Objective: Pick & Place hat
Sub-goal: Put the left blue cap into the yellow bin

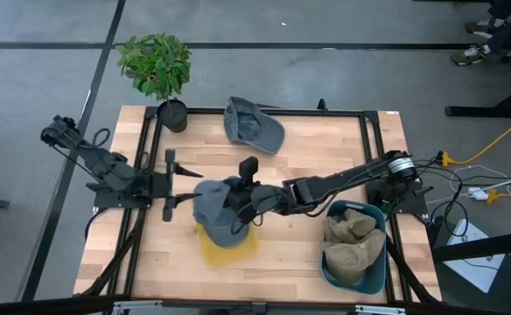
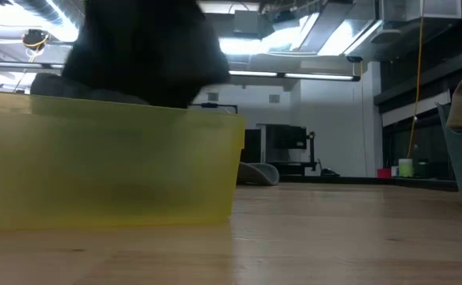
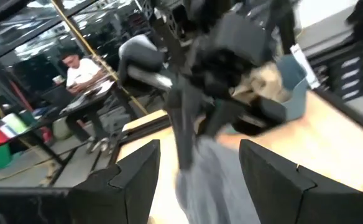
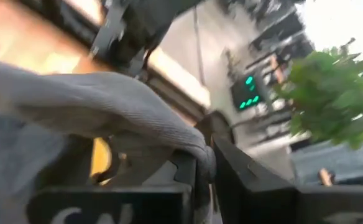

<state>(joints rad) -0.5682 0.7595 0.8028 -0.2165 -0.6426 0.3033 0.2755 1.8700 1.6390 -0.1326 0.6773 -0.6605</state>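
Grey hat (image 1: 216, 210) hangs over the yellow bin (image 1: 229, 245), pinched in the right claw (image 1: 242, 210) beside the half-open left claw (image 1: 178, 182); a shallow fabric pinch might slip, dropping it outside.

High: straight down over the whole surface (image 1: 325, 227). Low: level across it, close against the yellow bin (image 2: 104, 166). Wrists: looking forward, near; both share the grey hat (image 3: 212, 180).
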